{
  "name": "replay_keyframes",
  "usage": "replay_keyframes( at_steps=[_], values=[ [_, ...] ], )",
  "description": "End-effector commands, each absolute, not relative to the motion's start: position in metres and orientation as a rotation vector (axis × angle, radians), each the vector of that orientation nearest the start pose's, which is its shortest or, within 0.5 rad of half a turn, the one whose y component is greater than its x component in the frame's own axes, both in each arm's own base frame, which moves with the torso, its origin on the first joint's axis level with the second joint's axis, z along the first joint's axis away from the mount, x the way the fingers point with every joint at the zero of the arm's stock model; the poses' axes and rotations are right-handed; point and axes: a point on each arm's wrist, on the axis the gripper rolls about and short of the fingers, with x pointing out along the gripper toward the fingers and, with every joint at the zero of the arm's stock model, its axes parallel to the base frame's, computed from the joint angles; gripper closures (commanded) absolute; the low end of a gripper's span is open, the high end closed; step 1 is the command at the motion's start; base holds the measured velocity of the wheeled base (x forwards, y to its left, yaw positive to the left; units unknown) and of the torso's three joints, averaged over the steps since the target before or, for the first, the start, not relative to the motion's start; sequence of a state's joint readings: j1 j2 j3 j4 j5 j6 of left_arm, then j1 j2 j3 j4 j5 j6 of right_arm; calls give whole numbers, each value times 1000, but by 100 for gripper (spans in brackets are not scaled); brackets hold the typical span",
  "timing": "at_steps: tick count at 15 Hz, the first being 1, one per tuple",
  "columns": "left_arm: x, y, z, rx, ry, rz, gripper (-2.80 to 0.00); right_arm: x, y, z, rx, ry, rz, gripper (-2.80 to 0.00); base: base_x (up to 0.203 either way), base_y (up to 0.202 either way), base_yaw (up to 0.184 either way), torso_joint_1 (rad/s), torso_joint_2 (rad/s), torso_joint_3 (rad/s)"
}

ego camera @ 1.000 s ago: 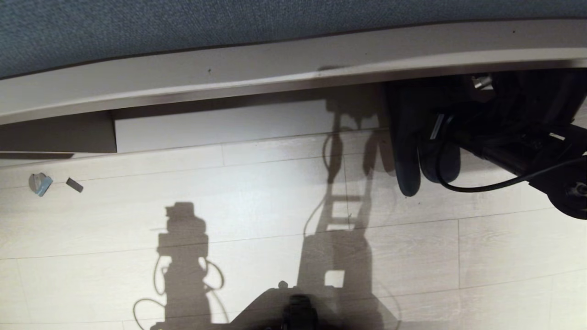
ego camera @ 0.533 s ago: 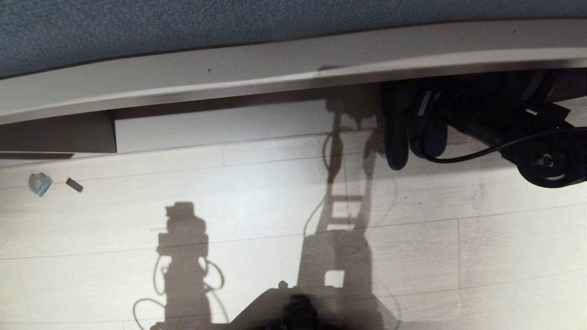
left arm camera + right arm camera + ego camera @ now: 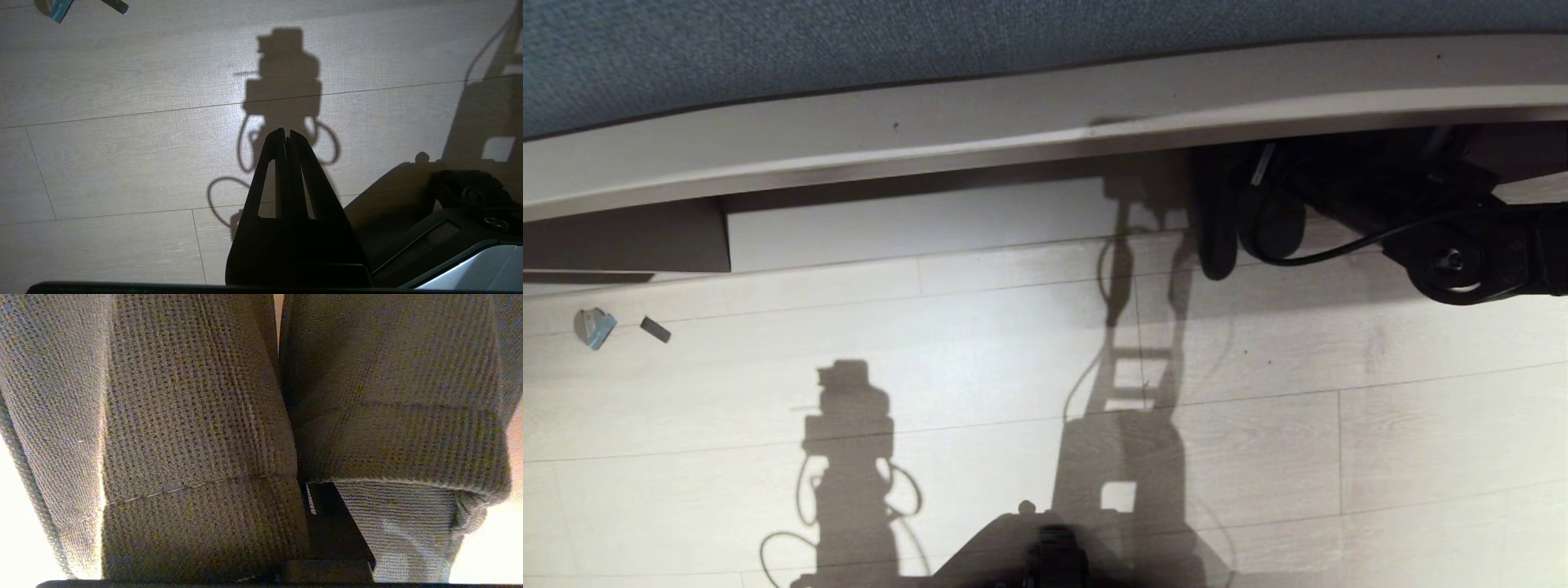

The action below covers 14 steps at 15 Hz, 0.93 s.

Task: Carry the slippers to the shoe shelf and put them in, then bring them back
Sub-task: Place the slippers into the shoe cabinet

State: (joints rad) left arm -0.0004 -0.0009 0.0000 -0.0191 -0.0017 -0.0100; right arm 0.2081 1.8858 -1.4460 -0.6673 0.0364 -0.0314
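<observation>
Charcoal knit fills almost the whole right wrist view: the slippers (image 3: 196,428) sit side by side, a narrow slit of light between them, and the right gripper's dark fingers (image 3: 322,506) show at the lower middle, pressed together and pinching the slippers where the two meet. In the head view, the right gripper (image 3: 1262,192) is at the upper right of the frame, mostly lost in shadow, with the slippers (image 3: 1217,237) hanging down from it as two dark rounded shapes, toes pointing toward the bottom of the frame, a black cable (image 3: 1339,245) looping just beside them. They sit right at the mouth of the shoe shelf (image 3: 915,224), whose taupe top edge runs across the upper part of the frame, with its pale base board at centre left and a darker vertical divider (image 3: 629,237) at far left. The slippers' upper ends are tucked under that top edge; whether they touch the base board I cannot tell. Pale wood floor (image 3: 980,367) spreads over the lower two thirds, carrying the robot's shadows. At far left on the floor lie a small grey-blue object (image 3: 595,328) and, just beside it, a small dark piece (image 3: 655,329). In the left wrist view, the left gripper (image 3: 287,136) hangs over bare floor, its fingertips closed against each other, holding nothing.
</observation>
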Motion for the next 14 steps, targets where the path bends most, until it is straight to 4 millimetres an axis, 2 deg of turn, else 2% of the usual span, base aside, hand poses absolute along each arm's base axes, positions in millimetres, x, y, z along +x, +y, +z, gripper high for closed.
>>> replay_keyframes(
  at_steps=[1, 7, 11, 14],
  values=[
    [-22, 0, 75, -11, -14, -3, 0, 377, 81, 302, -12, -235, 243, 0, 0, 0, 0, 0, 0, 0],
    [-22, 0, 75, -11, -14, -2, 0, 376, 87, 306, -12, -237, 261, 0, 0, 0, 0, 0, 0, 0],
    [-22, 0, 75, -11, -14, -2, 0, 375, 89, 305, -26, -228, 265, 0, 159, 0, -5, -9, 2, 3],
    [-22, 0, 75, -11, -14, -3, 0, 367, 91, 303, -27, -216, 275, 0, 23, 0, -7, -3, 2, 3]
  ],
)
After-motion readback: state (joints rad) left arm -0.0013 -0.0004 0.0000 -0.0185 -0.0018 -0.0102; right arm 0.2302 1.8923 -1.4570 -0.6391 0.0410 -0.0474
